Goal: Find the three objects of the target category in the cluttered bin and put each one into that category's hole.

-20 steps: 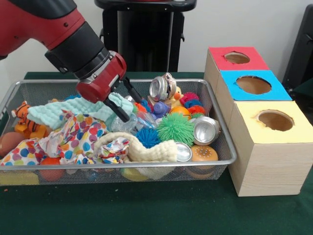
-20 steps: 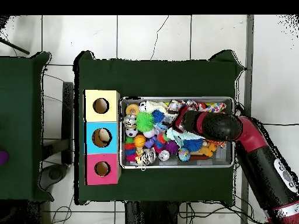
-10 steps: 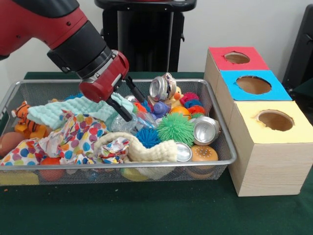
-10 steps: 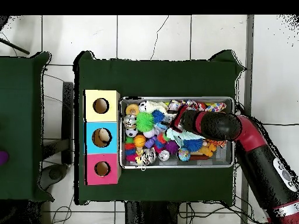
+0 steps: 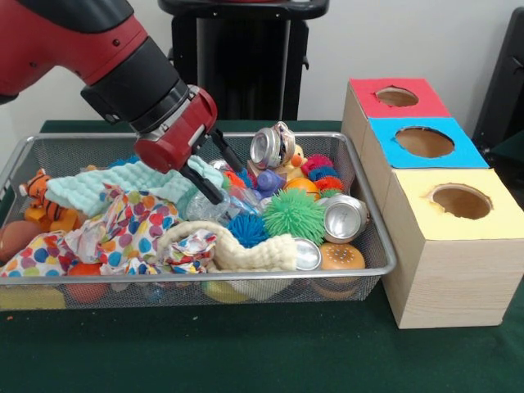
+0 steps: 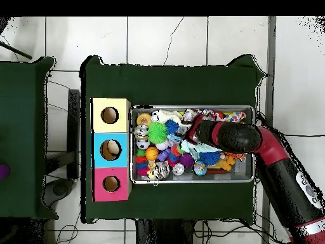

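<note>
A wire bin sits on a green table, packed with toys, cloths and cans. At its left end in the front view, a tiger toy lies against the mesh beside a mint cloth, with a polka-dot cloth bunched below it toward the front rim. The red and black arm slants down from upper left, and its gripper hangs over the middle of the bin with two black fingers spread apart and nothing between them; the lower finger's tip is at the crumpled clear plastic, though contact cannot be judged. A cream cloth roll curls along the front rim. Right of the gripper, a crushed can stands at the back wall, next to a yellow duck. A green spiky ball lies near the centre, touching a blue one. Two more cans lie at the right end: one open-mouthed beside the green ball, a smaller one by the front rim next to a burger toy. Just outside the bin's right side stand three boxes with round holes, topped red, blue and yellow.
</note>
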